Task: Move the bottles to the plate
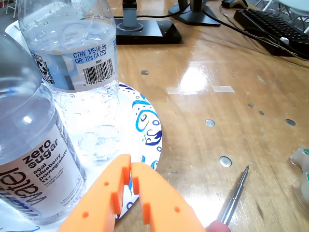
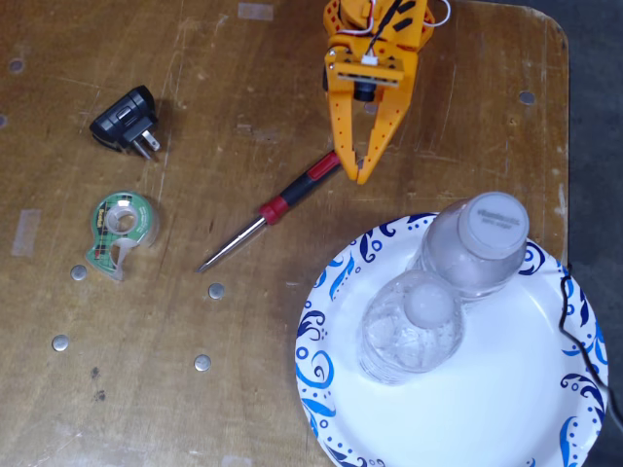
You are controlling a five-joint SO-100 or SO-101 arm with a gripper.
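Both bottles stand upright on the plate [image 2: 326,326], a large white paper plate with blue swirls on its rim [image 1: 150,126]. The taller bottle with the "zero sugar" water label [image 1: 36,169] shows its whitish cap [image 2: 493,227] in the fixed view. The shorter clear bottle [image 2: 414,326] stands right beside it; in the wrist view it carries a pale label with a barcode [image 1: 77,58]. My orange gripper [image 2: 362,177] is shut with nothing in it, just off the plate's rim and apart from the bottles. In the wrist view the gripper [image 1: 130,166] points at the plate's edge.
A red-handled screwdriver [image 2: 268,209] lies on the wooden table beside the gripper, also seen in the wrist view [image 1: 234,198]. A green tape dispenser [image 2: 119,229] and a black plug adapter [image 2: 127,122] lie farther off. A keyboard [image 1: 270,26] and monitor stand [image 1: 193,14] sit beyond the plate.
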